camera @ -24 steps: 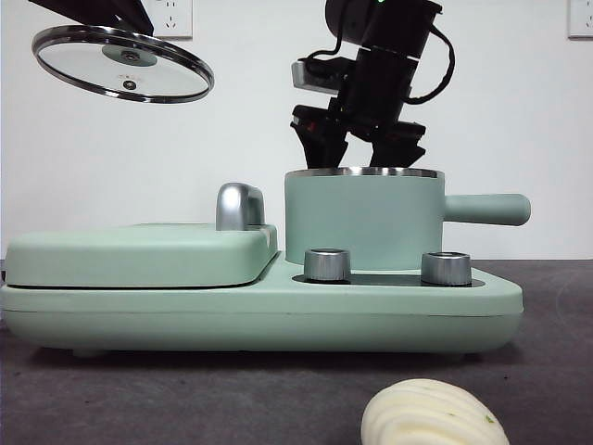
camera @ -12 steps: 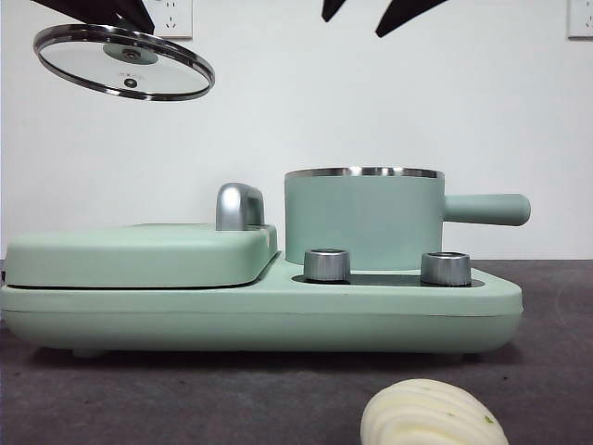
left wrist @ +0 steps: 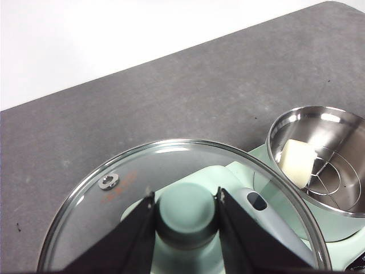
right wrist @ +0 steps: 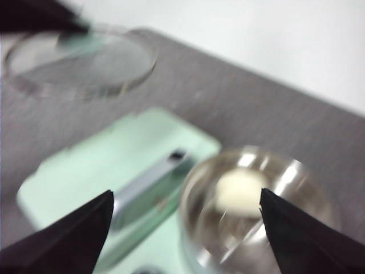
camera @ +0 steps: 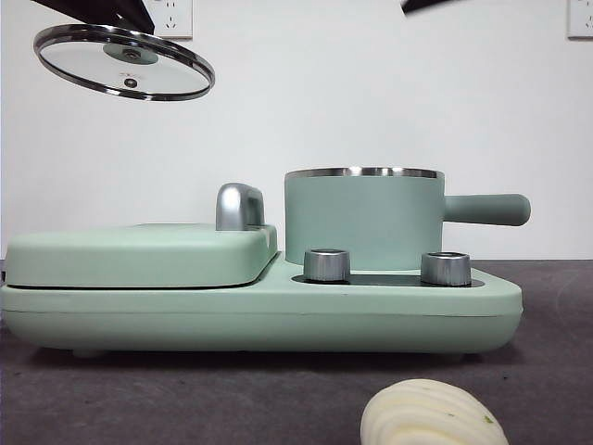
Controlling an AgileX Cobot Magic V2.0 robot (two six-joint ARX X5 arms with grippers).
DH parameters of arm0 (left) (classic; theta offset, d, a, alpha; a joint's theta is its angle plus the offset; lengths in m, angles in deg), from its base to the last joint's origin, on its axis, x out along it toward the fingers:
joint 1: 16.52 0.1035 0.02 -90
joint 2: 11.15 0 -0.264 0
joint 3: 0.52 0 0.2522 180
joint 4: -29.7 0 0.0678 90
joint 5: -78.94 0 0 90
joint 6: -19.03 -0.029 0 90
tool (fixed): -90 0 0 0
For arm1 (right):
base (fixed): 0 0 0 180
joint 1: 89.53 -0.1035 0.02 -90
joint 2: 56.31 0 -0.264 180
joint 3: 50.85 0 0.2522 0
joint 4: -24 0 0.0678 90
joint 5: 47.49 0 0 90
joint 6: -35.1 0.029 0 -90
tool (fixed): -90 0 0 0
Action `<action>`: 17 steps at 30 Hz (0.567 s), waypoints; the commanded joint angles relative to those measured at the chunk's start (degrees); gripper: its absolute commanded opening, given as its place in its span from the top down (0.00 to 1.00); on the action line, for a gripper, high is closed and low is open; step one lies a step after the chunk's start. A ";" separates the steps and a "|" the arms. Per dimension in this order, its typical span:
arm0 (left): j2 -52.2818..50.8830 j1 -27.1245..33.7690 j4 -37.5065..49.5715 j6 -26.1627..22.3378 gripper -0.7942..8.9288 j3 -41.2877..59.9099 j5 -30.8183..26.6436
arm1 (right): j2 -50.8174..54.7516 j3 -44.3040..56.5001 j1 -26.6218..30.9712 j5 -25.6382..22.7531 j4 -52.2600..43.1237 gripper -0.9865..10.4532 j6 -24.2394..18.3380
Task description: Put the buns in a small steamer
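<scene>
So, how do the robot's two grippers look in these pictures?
Both are black. The left gripper has two flat, matte jaws that widen toward the wrist. The right gripper shows two pointed, wedge-shaped jaws, blurred. No cables or markings are visible.

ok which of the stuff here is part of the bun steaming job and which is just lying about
Part of the job:
- small steamer
- smooth bun inside it
- ridged bun on the table
- glass lid, held up by the left tool
- right tool, open, above the steamer

Just there:
- griddle lid
- two knobs
</scene>
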 commanded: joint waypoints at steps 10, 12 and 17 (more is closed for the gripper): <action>0.00 -0.11 2.01 -0.42 0.90 -0.96 0.13 | 8.50 15.06 -13.16 -3.10 6.80 0.56 1.70; 0.00 -0.11 2.01 -0.42 0.90 -0.96 0.13 | 7.80 15.93 -15.21 -3.39 7.80 0.56 2.49; 0.00 -0.11 2.01 -0.39 0.90 -0.96 0.13 | 5.16 18.16 -19.34 -4.74 7.67 0.56 5.75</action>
